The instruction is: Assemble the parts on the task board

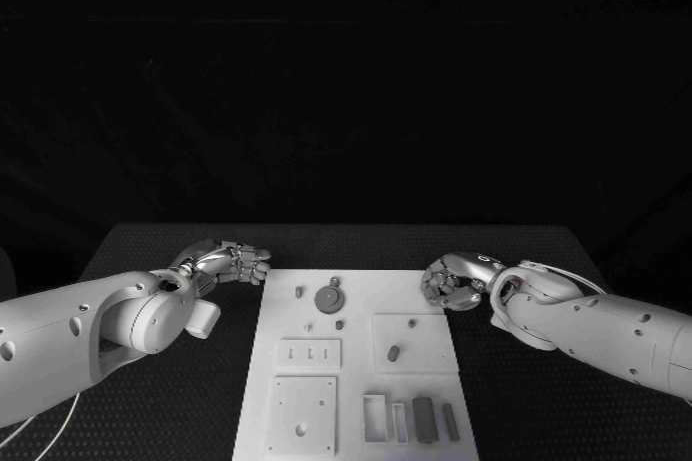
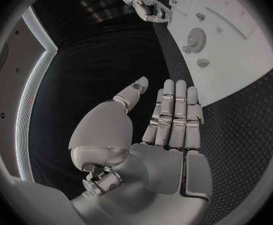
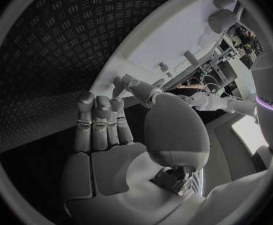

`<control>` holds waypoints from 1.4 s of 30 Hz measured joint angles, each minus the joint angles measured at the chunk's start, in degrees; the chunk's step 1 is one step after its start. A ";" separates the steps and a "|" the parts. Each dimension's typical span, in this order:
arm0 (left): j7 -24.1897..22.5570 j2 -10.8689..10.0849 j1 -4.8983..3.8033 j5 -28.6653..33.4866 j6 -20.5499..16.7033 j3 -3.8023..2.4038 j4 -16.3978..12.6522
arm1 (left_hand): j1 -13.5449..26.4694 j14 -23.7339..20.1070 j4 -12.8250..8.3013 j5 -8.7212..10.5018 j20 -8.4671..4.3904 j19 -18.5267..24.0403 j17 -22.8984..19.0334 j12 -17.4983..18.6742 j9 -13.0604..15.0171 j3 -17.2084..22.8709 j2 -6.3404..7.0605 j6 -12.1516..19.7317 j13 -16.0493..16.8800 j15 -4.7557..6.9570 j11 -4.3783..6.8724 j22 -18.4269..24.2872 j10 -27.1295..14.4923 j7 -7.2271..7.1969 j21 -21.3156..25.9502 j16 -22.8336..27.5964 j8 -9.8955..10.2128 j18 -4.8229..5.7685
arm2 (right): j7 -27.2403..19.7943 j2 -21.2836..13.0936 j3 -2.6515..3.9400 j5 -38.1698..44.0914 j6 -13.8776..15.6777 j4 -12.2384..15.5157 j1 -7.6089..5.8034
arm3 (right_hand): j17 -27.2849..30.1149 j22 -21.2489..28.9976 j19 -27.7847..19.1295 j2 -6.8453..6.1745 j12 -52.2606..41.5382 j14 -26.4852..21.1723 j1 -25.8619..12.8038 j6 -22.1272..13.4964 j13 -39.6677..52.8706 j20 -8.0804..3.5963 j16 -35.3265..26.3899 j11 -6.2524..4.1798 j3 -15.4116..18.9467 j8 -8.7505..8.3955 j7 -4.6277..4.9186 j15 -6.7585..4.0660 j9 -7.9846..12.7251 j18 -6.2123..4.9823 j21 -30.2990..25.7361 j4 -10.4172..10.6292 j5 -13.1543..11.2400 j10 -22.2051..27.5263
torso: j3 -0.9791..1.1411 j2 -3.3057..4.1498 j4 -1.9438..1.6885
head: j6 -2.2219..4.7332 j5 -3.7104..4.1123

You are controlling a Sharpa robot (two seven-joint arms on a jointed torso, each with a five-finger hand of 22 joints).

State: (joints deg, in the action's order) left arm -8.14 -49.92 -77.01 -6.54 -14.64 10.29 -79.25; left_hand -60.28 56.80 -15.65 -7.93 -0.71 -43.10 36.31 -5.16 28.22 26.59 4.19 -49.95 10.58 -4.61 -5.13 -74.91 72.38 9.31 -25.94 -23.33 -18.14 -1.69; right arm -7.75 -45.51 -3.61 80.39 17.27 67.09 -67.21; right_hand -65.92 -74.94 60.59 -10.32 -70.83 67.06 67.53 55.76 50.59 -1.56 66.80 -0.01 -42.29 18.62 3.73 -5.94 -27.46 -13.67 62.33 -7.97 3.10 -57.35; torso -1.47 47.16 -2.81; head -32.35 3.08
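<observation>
The white task board point(image 1: 361, 333) lies in the middle of the black table. A round grey disc part point(image 1: 330, 299) sits near its far end, with small pegs point(image 1: 300, 292) beside it and an oval part point(image 1: 394, 353) on a raised square plate. Dark grey blocks point(image 1: 424, 419) lie at the near right. My left hand point(image 1: 238, 264) hovers at the board's far left corner; its fingers point(image 2: 174, 115) are straight and hold nothing. My right hand point(image 1: 454, 281) is at the board's far right edge, with fingers point(image 3: 99, 120) curled and nothing in them.
Square plates point(image 1: 310, 355) with slots and holes are set in the board's left half, and pale rectangular frames point(image 1: 375, 416) lie near its front edge. Black patterned table point(image 1: 548, 401) runs along both sides of the board. The left wrist view shows the disc part point(image 2: 196, 37) and my right hand point(image 2: 143, 2).
</observation>
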 measured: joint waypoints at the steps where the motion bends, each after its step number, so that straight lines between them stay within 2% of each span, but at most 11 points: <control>1: 0.00 0.00 0.00 0.00 0.01 0.00 0.00 | 0.00 0.00 0.00 0.00 0.00 0.00 0.02 0.00 0.00 0.00 0.00 0.00 0.00 0.00 0.00 0.00 0.00 0.00 0.00 0.00 0.00 0.00 | 0.03 0.00 0.00 0.04 0.14 0.06 0.00 | 0.00 0.00 0.09 0.00 -0.11 0.10 0.00 0.20 -0.03 -0.09 0.17 -0.20 -0.70 0.01 -0.20 -0.10 0.00 0.00 0.24 0.08 0.00 -0.20 | 0.01 0.00 0.00 | 0.00 0.03; 7: 0.25 0.00 0.00 -0.50 0.24 0.00 -0.19 | 0.00 0.21 0.00 0.00 0.00 0.00 0.13 0.00 0.13 0.00 0.00 0.00 0.07 -0.22 0.00 0.00 0.00 0.00 -0.23 0.00 0.00 0.00 | 0.44 -0.14 0.07 -0.16 1.09 1.11 0.00 | 0.06 0.01 0.13 0.00 -0.39 0.22 0.00 0.31 -0.03 -0.13 0.43 -0.41 -2.16 0.19 -0.32 -0.21 0.00 -0.02 0.67 0.31 -0.02 -0.40 | 0.02 -0.01 0.03 | 0.04 0.05; 8: 0.42 0.00 0.00 -0.82 0.26 0.00 -0.30 | 0.00 0.22 0.00 0.02 0.00 0.00 0.16 0.00 0.16 0.00 0.00 -0.03 0.12 -0.22 -0.03 0.00 0.03 -0.03 -0.23 0.00 0.00 0.00 | 0.58 -0.22 0.25 -0.23 1.21 1.46 0.01 | 0.08 0.01 0.25 -0.04 -0.39 0.31 0.03 0.32 -0.03 -0.25 0.43 -0.41 -2.26 0.19 -0.32 -0.30 0.00 -0.02 0.67 0.36 -0.05 -0.40 | 0.04 -0.02 0.04 | 0.10 0.06; 10: 1.06 0.03 0.00 -1.85 0.29 0.00 -0.65 | 0.43 0.58 0.25 0.35 0.00 0.00 0.45 0.00 0.44 -0.25 -0.43 -0.93 0.34 -0.30 0.12 0.00 0.74 -0.38 -0.58 0.00 -0.08 0.01 | 1.09 -0.35 1.11 -0.38 1.33 2.31 -0.10 | 0.08 0.01 0.33 -0.39 -0.39 0.37 0.38 0.53 -0.09 -0.33 0.44 -0.41 -2.41 0.19 -0.53 -0.36 0.00 -0.03 0.67 0.23 -0.05 -0.41 | 0.04 -0.05 0.10 | 0.23 0.06; 12: 2.08 0.14 -0.02 -2.98 0.53 -0.04 -0.88 | 1.54 1.38 0.79 0.68 -0.22 -0.23 0.74 0.00 0.73 -0.79 -0.33 -1.98 0.60 -0.09 0.48 0.01 1.63 -0.91 -0.69 0.00 -0.69 0.00 | 1.95 -0.34 1.57 -0.38 1.31 3.32 -0.84 | 0.08 0.02 0.34 -0.39 -0.39 0.37 0.38 0.59 -0.09 -0.33 0.44 -0.41 -2.77 0.19 -0.59 -0.37 0.00 -0.03 0.69 0.28 -0.05 -0.41 | 0.03 -0.09 0.14 | 0.43 0.11; 17: 4.78 1.29 -0.05 -4.92 0.48 -0.21 -0.85 | 4.15 2.55 1.93 1.56 -0.62 -0.63 1.41 -0.41 0.98 -1.94 -0.18 -4.17 1.19 0.59 1.39 0.00 3.23 -2.06 -1.12 -0.63 -1.33 -0.92 | 4.68 0.26 1.68 0.64 1.05 5.85 -2.06 | 0.13 0.02 0.34 -0.39 -0.39 0.38 0.38 0.62 -0.09 -0.33 0.44 -0.41 -2.78 0.19 -0.61 -0.37 0.00 -0.04 0.90 0.28 -0.06 -0.41 | -0.02 -0.34 0.23 | 0.90 0.07; 25: 9.47 3.87 -0.88 -7.45 -0.48 -0.29 -0.82 | 4.43 2.90 2.09 1.56 -0.61 -0.63 1.79 -0.62 0.92 -1.78 -0.34 -4.61 1.30 0.62 1.64 -0.03 3.49 -2.15 -1.12 -0.67 -1.33 -0.95 | 10.85 1.59 1.63 3.71 0.54 11.50 -3.35 | 0.20 0.01 0.47 -0.67 -0.61 0.50 0.12 0.79 -0.14 -0.45 0.62 -0.62 -3.11 0.20 -0.79 -0.47 0.00 -0.07 0.90 0.30 -0.06 -0.61 | -0.03 -1.83 0.48 | 1.07 -0.71; 29: 11.12 5.38 -0.96 -8.21 -1.18 -0.20 -1.98 | 4.43 2.90 2.09 1.56 -0.61 -0.63 1.90 -0.62 0.67 -1.78 -0.34 -4.61 1.34 0.62 1.64 -0.03 3.49 -2.15 -1.12 -0.67 -0.89 -0.95 | 13.86 3.04 1.66 4.66 0.52 13.93 -3.67 | 0.26 0.01 0.61 -0.79 -0.62 0.59 0.13 0.85 -0.17 -0.60 0.65 -0.73 -3.29 0.20 -0.85 -0.55 0.00 -0.07 0.90 0.13 -0.06 -0.73 | -0.03 -2.92 0.70 | 1.21 -1.08; 32: 11.82 6.38 -0.96 -8.49 -1.55 -0.10 -2.60 | 4.84 2.90 2.09 2.24 -0.61 -0.63 2.01 -0.37 0.50 -1.78 0.08 -4.30 1.38 0.62 1.64 -0.03 3.49 -1.84 -1.12 -0.67 -0.46 -0.94 | 15.33 3.68 1.66 4.96 0.63 14.98 -3.71 | 0.29 0.02 0.62 -1.03 -0.62 0.83 -0.10 0.96 -0.21 -0.60 0.65 -0.82 -3.51 0.20 -0.96 -0.66 0.00 -0.08 0.90 -0.09 -0.06 -0.81 | -0.04 -3.61 0.83 | 1.23 -1.37; 35: 12.30 7.46 -0.95 -8.68 -1.87 -0.06 -3.23 | 5.39 2.90 2.24 4.45 -0.69 -0.55 2.21 -0.15 0.15 -1.93 0.62 -3.88 1.51 0.62 1.64 -0.02 3.48 -1.43 -1.34 -0.67 0.31 -0.93 | 16.59 4.48 1.66 5.03 0.94 15.75 -3.71 | 0.39 0.02 0.94 -1.36 -0.62 0.92 -0.43 1.16 -0.29 -0.74 0.65 -0.82 -3.69 0.53 -1.15 -0.72 0.00 -0.09 1.11 0.09 -0.06 -0.82 | -0.07 -4.13 0.86 | 1.05 -1.61; 42: 12.73 9.00 -0.64 -8.73 -2.42 0.10 -3.75 | 5.96 2.90 2.67 4.78 -0.84 -0.39 2.27 -0.04 -0.03 -2.36 1.19 -3.68 1.51 0.62 1.64 -0.02 3.48 -1.22 -1.34 -0.67 0.39 -0.92 | 18.19 7.28 1.64 5.03 1.54 16.07 -3.69 | 0.47 0.03 1.04 -1.87 -0.63 1.12 -0.94 1.36 -0.39 -0.83 0.66 -1.02 -3.89 0.98 -1.36 -0.92 0.00 -0.11 1.12 -0.03 -0.06 -1.02 | -0.16 -4.97 0.65 | 0.83 -2.22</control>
State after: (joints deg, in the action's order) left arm 4.59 -40.91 -77.65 -15.27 -17.07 10.40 -83.00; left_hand -54.32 59.70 -12.98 -3.15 -1.55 -43.49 38.58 -5.19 28.20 24.23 5.38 -53.63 12.09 -4.00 -3.49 -74.93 75.87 8.08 -27.28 -24.00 -17.75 -2.60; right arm 10.44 -38.23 -1.97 85.42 18.81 83.16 -70.91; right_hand -65.44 -74.91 61.63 -12.19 -71.46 68.19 66.59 57.13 50.21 -2.39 67.45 -1.03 -46.19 19.60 2.36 -6.86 -27.46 -13.77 63.45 -8.00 3.05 -58.37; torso -1.63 42.20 -2.15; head -31.51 0.86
